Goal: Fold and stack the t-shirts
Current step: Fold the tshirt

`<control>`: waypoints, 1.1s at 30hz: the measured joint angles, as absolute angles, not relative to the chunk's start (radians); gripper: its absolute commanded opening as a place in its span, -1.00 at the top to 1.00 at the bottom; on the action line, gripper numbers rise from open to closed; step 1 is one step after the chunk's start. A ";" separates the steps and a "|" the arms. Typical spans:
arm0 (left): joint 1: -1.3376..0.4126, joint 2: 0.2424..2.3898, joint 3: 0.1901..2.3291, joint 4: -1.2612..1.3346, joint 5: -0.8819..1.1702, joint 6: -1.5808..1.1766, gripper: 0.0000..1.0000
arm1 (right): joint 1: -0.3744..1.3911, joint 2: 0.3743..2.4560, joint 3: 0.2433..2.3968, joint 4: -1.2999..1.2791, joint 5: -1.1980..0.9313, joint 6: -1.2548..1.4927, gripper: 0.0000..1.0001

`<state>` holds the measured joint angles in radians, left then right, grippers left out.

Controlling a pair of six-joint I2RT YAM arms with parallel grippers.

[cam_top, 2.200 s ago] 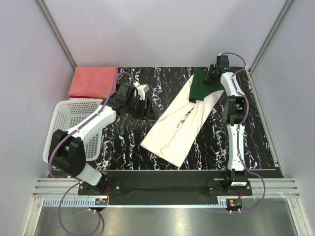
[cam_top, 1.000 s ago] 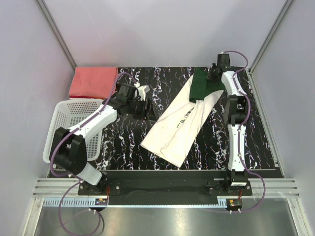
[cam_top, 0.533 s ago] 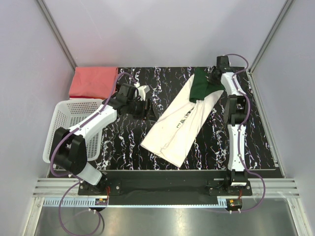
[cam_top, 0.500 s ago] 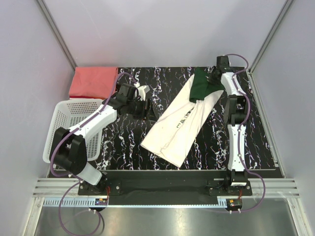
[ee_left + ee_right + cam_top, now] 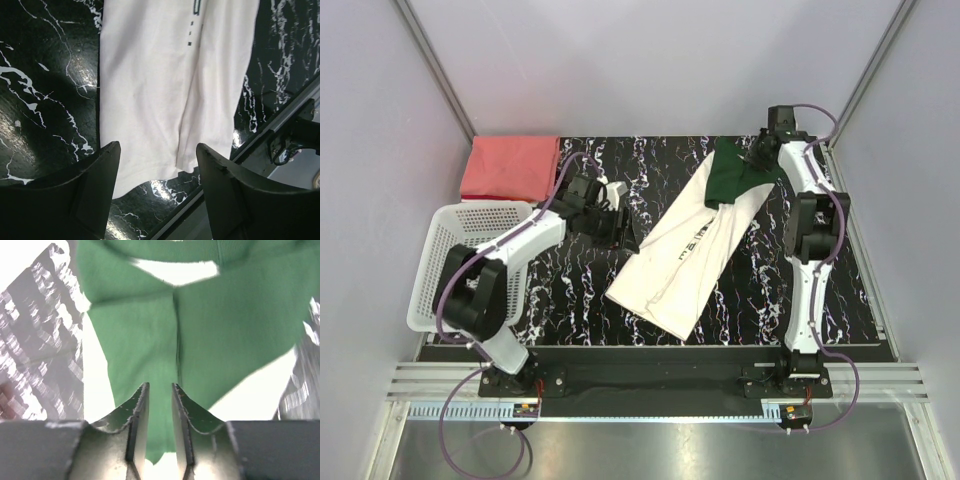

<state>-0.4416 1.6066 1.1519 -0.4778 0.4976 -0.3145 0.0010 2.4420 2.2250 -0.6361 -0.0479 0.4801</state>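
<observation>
Swings the right elbow point(image 5: 817, 215) outward from a moment ago and parts the right fingers point(image 5: 139, 425) to a narrow gap over the green top of the cream-white t-shirt point(image 5: 680, 260) lying slantwise on the desk point(image 5: 570, 300), holds the left fingers point(image 5: 95, 185) wide and empty above its hem, leaves the salmon-red t-shirt point(image 5: 510, 165) at the far left corner

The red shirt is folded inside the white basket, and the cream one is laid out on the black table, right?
Not quite. The red shirt is not inside the white basket; it lies folded beyond it, at the far left corner, as the top view shows. The cream shirt is laid out on the black table.
</observation>
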 measured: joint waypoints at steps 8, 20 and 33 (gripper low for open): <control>-0.439 1.748 1.152 -0.511 0.503 -0.296 -0.31 | 0.001 2.099 1.828 -0.579 -0.071 0.542 0.39; -0.486 1.768 1.017 -0.434 0.464 -0.375 -0.15 | -0.113 2.243 1.753 -0.533 -0.067 0.495 0.55; -0.679 1.612 0.808 -0.260 0.402 -0.587 -0.09 | -0.129 2.533 2.183 -0.570 -0.198 0.467 0.56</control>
<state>-0.6792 1.6115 0.8078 -0.2600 0.4023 -0.5865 -0.1291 2.5332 2.1830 -0.5697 -0.1982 0.4675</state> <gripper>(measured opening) 0.546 0.212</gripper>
